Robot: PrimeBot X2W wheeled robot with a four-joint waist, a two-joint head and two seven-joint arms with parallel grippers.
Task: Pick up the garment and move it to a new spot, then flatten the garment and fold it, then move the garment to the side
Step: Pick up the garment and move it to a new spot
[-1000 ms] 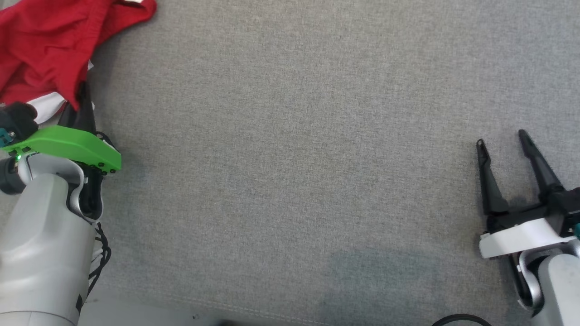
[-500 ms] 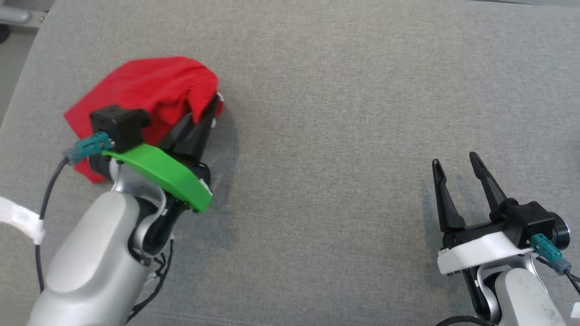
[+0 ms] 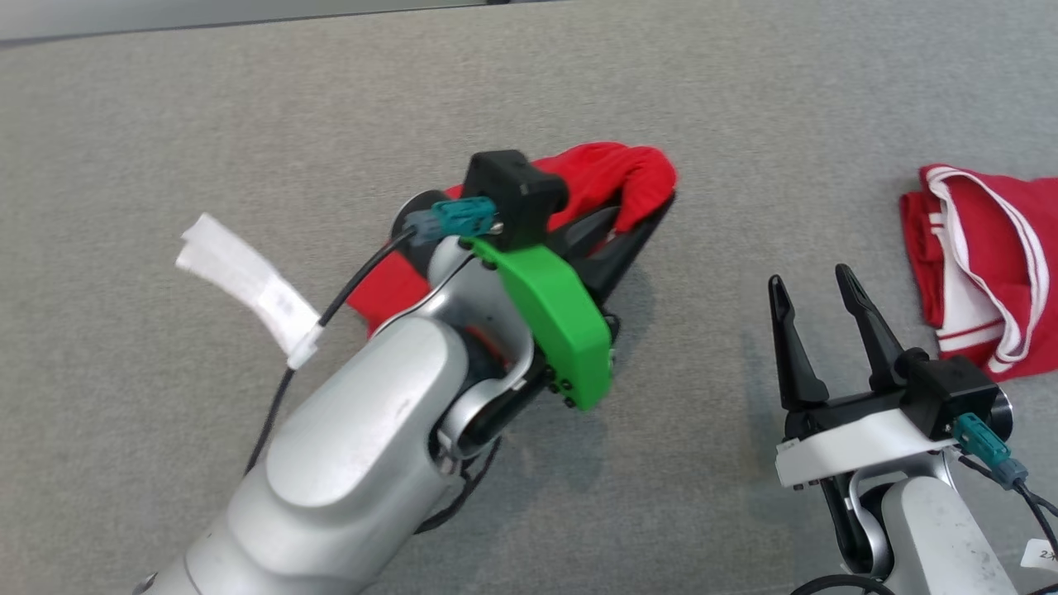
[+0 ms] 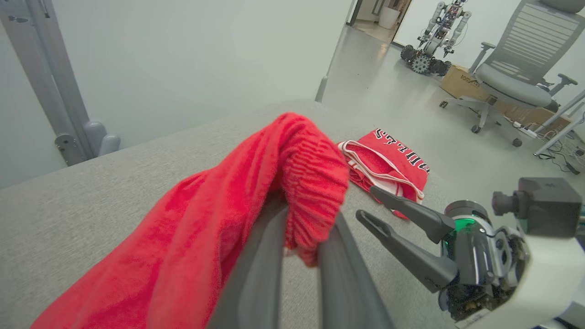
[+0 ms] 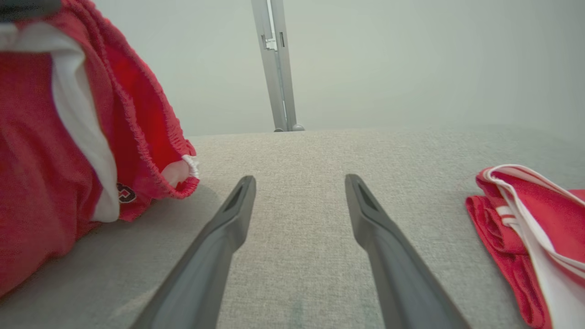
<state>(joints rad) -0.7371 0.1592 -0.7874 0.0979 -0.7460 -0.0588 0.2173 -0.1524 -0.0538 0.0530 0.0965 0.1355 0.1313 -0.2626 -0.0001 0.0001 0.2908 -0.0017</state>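
Left hand (image 4: 305,237) clamps the red garment (image 4: 219,205); right hand (image 3: 810,277) stands apart. The left wrist view adds black lettering on the folded garment (image 4: 388,160) at the tabletop's (image 4: 91,183) right edge.

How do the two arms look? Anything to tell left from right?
Left gripper: two long dark fingers, green wrist plate, black camera cube, teal plug, black cable with white tape tag, silver forearm. Right gripper: same fingers, cube and plug, white wrist plate.
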